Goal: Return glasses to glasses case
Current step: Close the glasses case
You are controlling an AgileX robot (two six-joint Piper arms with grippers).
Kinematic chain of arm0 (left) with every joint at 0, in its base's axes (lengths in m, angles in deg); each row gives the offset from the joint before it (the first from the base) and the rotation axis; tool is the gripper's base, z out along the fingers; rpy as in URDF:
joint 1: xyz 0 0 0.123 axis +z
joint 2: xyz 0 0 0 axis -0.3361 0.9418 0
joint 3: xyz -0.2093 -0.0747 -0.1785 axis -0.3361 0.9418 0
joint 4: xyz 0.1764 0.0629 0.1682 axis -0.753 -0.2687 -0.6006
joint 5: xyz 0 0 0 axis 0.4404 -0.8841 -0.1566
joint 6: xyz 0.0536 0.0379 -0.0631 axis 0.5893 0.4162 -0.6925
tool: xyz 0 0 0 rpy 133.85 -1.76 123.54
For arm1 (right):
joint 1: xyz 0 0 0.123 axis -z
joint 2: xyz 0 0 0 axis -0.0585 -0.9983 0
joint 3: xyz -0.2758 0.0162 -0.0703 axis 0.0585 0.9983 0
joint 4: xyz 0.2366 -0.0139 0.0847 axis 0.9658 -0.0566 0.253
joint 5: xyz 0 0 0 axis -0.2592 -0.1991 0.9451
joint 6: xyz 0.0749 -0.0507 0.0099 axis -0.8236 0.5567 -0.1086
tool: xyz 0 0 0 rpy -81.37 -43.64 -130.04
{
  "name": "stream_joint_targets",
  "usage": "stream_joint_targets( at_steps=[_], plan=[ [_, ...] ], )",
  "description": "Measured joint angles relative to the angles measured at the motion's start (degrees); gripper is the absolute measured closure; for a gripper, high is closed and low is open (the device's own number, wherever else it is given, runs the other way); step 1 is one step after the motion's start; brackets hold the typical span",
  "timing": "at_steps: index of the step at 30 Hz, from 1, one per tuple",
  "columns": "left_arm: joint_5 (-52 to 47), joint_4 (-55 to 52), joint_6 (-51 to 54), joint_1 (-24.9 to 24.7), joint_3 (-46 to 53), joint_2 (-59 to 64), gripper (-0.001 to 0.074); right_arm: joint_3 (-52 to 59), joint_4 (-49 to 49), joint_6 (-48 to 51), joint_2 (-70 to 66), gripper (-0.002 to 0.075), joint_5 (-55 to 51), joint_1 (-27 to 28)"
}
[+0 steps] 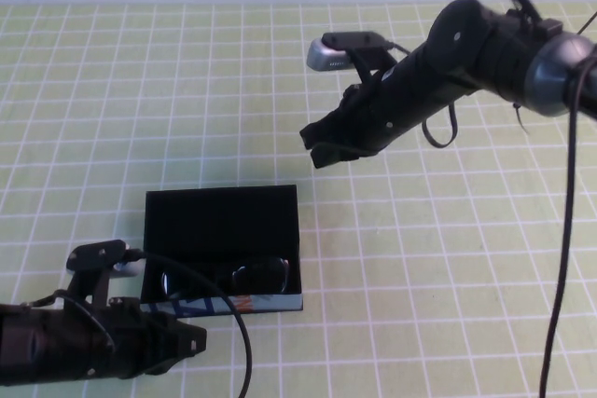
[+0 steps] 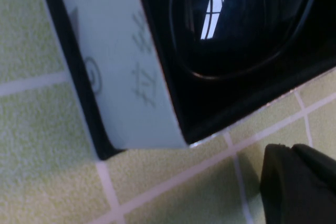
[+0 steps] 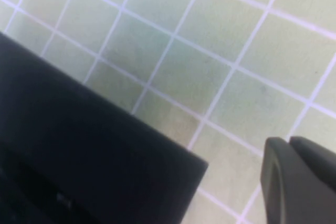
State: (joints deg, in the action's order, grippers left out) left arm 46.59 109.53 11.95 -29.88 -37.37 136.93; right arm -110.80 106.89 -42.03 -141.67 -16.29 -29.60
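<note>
The left claw (image 1: 191, 340) rests low on the desk (image 1: 448, 277) at the near left, just beside the case's near-left corner; whether its fingers are apart I cannot tell. The right claw (image 1: 322, 148) hangs above the bare desk just off the lid's far-right corner, seemingly together and empty. The black plastic-framed glasses (image 1: 244, 276) already lie inside the black rectangular glasses case (image 1: 224, 221), lid open. Closing probably remains: push the lid evenly, without shifting the case.
</note>
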Motion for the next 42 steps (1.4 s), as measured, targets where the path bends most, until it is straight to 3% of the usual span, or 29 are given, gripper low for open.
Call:
stream_joint_targets(
  at_steps=[18,32,42],
  plan=[
    [0.2,0.1,0.3,0.0,0.0,0.0,0.0736,0.0,11.9,6.3,-9.0,0.0742,1.1,0.0],
    [0.2,0.1,0.3,0.0,0.0,0.0,0.0736,0.0,18.7,12.8,-8.5,0.0742,-6.9,0.0],
    [0.2,0.1,0.4,0.0,0.0,0.0,0.0736,0.0,20.0,14.5,-7.2,0.0741,-19.8,0.0]
  ],
)
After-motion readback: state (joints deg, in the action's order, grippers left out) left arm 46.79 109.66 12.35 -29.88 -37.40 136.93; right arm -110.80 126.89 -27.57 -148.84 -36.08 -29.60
